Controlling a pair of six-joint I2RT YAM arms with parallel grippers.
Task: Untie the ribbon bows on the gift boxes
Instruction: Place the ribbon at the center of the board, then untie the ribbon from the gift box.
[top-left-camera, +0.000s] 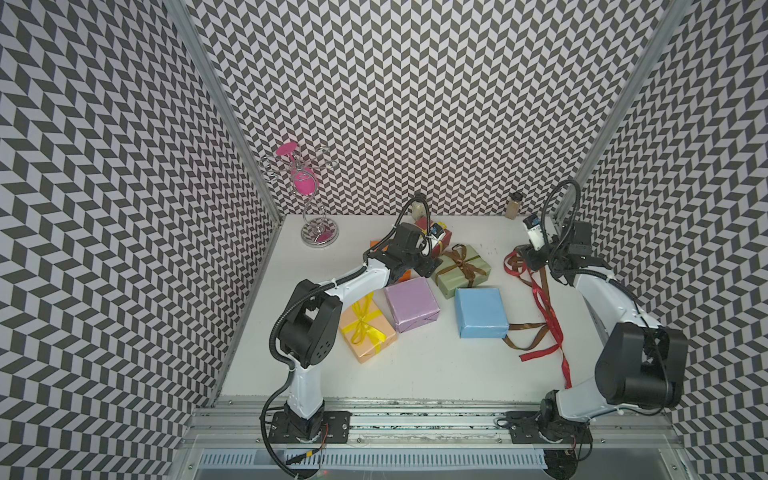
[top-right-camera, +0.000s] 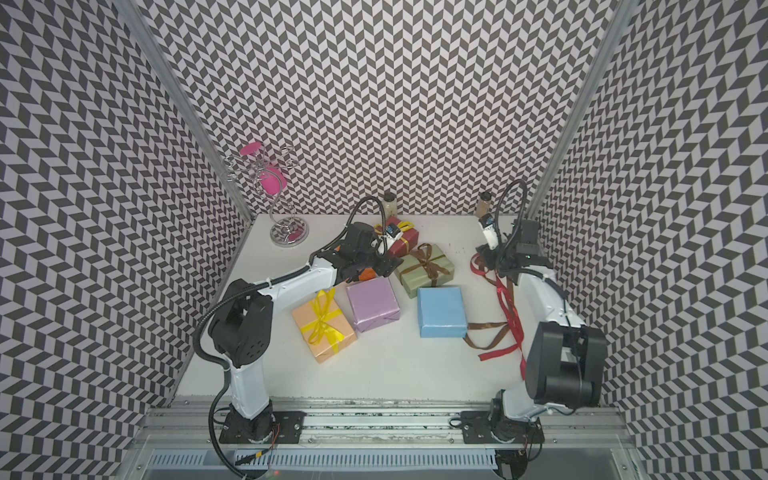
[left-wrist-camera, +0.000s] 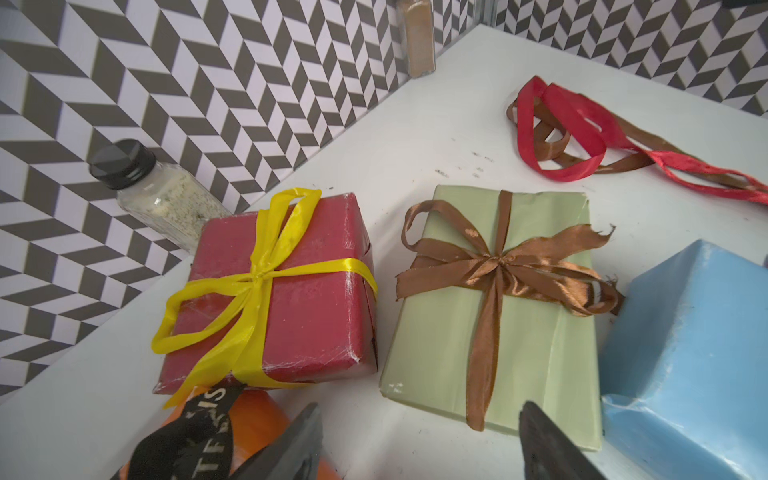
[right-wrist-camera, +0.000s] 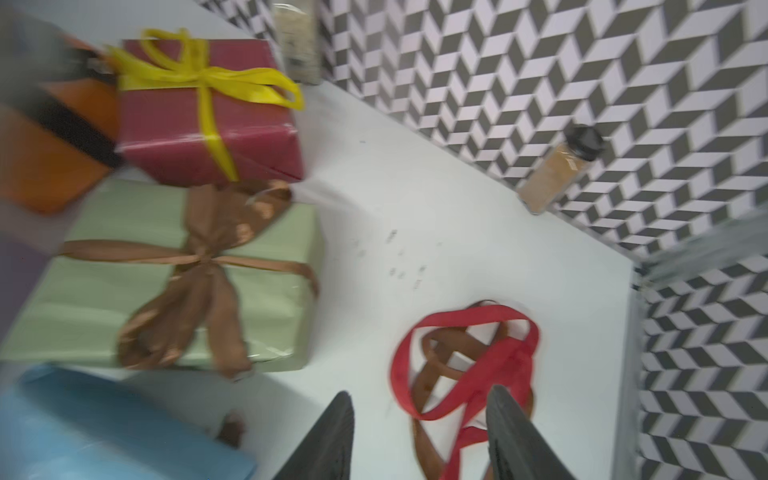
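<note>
right jaws spread, red ribbon (right-wrist-camera: 505, 309) loose between them. left jaws spread near green box (left-wrist-camera: 540, 353): pinch a brown bow (left-wrist-camera: 494, 264) tail, not a loop, pull away from knot.

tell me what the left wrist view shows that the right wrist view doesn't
Only left wrist: the white lettering on the black ribbon over the orange box, the black cap of the pale spice jar, the open left gripper.
Only right wrist: the brown spice jar complete with cap, the open right gripper straddling the loose red ribbon.
Both: dark red box with yellow bow, sage green box with brown bow, light blue box, that red ribbon, a loose brown ribbon.
</note>
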